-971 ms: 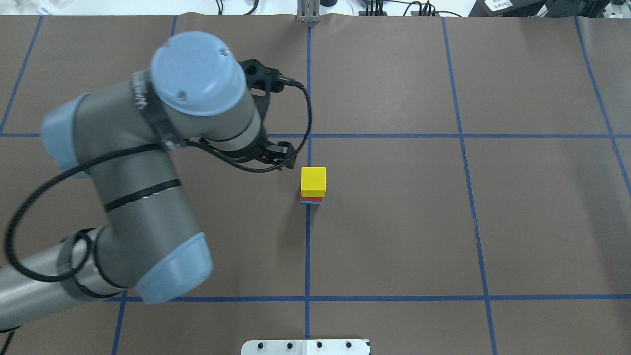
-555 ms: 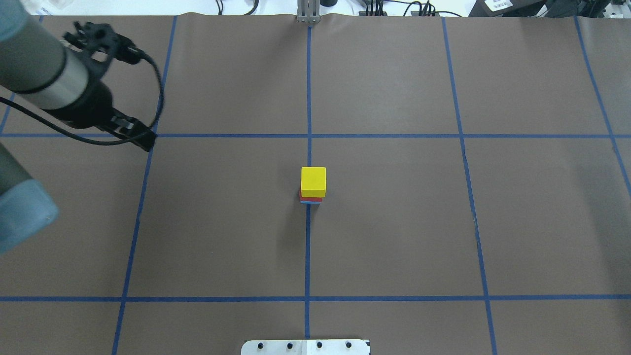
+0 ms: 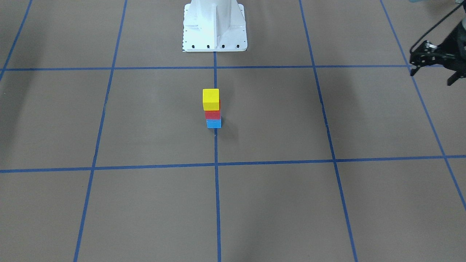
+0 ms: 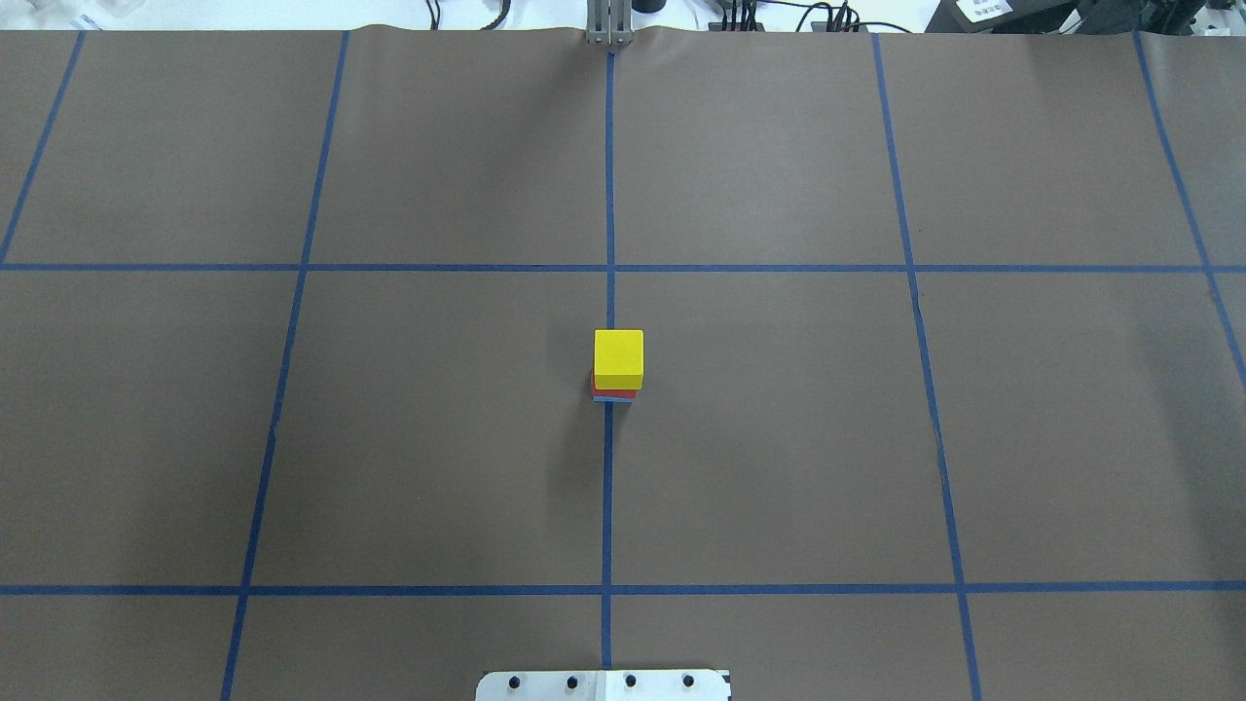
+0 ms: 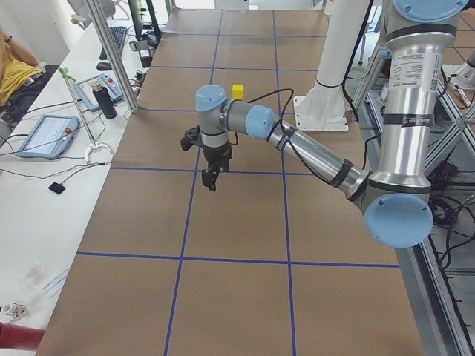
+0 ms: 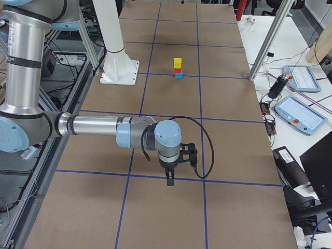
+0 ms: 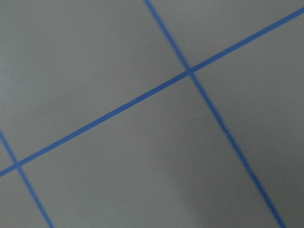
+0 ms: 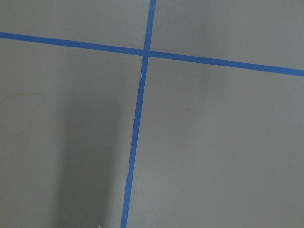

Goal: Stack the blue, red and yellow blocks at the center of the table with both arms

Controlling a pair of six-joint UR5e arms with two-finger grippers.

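Brown and gridded with thin blue tape, the surface (image 4: pixel 779 438) lay wide and flat beneath both arms.

Furthest toward the robot's left, the left arm (image 5: pixel 312 152) reached out across the grid. The left fingers (image 5: pixel 211 176) hung pointing straight down, well above the surface and near a tape line. They carried no block. They were spread wide, and the front-facing view showed them apart at its edge. The left wrist camera saw only brown sheet and crossing tape.

Well apart from those fingers, off to their right as the robot counts, the stack stood at the middle of the surface. The blue block (image 3: pixel 214 123) sat at the bottom on the centre tape line. The red block (image 3: pixel 213 114) rested on it, and the yellow block (image 3: pixel 211 99) sat on top. All three touched and stood upright and free. Behind them, on the robot's side, rose the white pedestal (image 3: pixel 214 25).

Further right again, and also well apart from the stack, the right arm (image 6: pixel 93 125) stretched out. The right fingers (image 6: pixel 170 179) pointed down from well above the surface. Only the side view showed them, so I could not tell whether they were spread or pressed together. The right wrist camera looked onto a tape crossing on the bare sheet.
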